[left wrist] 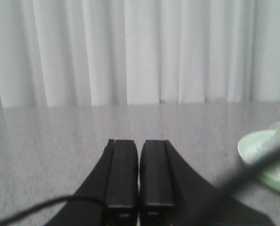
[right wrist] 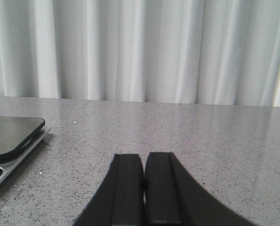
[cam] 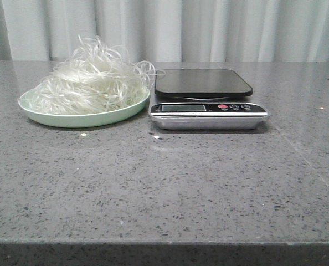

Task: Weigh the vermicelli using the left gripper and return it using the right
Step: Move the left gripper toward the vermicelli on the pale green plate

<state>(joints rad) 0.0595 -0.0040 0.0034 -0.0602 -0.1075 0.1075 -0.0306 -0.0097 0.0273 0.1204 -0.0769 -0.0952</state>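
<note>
The vermicelli [cam: 87,83], a fluffy tangle of thin white glassy strands, lies piled on a pale mint-green plate [cam: 98,118] at the left of the table. A kitchen scale [cam: 207,100] with a black weighing top and silver base stands just right of the plate, its top bare. Neither gripper shows in the front view. My left gripper [left wrist: 140,143] is shut and empty, low over the grey table, with the plate's rim [left wrist: 258,146] to its right. My right gripper [right wrist: 144,156] is shut and empty, with the scale's corner [right wrist: 12,136] off to its left.
The grey speckled stone table [cam: 164,183] reaches a front edge near the bottom of the front view. A pale curtain [cam: 209,27] hangs behind the table. A dark cable [left wrist: 253,169] crosses the left wrist view.
</note>
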